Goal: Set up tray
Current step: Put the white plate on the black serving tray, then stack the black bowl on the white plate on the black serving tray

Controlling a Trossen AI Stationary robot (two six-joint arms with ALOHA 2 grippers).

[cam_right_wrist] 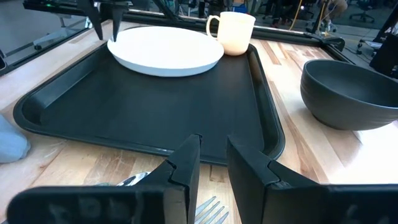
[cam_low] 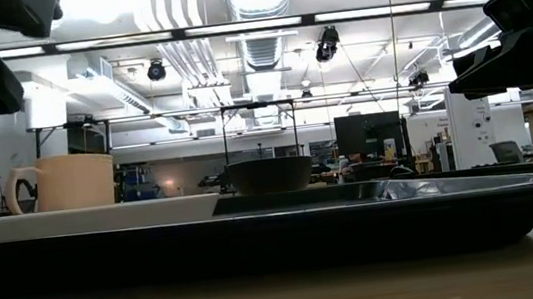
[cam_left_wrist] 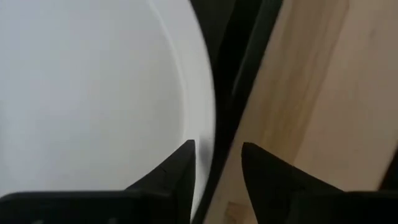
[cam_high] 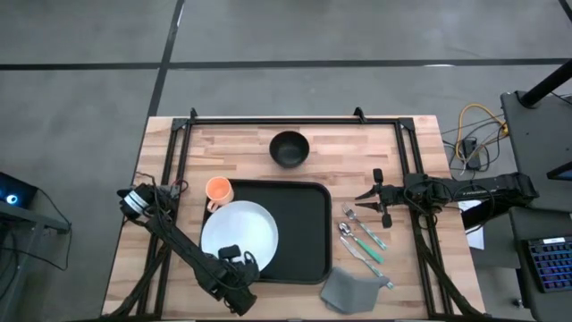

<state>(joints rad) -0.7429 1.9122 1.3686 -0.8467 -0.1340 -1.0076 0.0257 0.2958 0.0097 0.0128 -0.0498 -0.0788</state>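
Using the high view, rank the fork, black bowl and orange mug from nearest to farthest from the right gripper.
From the right gripper:
1. Fork, just beside it, right of the tray.
2. Black bowl, at the table's far edge.
3. Orange mug, beyond the tray's left corner.

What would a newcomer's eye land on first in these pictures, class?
First, the large flat black rectangular tray at the middle of the wooden table, with the round white plate on its left part, overhanging the rim. The left end effector hovers at the plate's near edge, fingers slightly apart. Behind the tray sits a dark round bowl; an orange mug stands at the tray's far-left corner.
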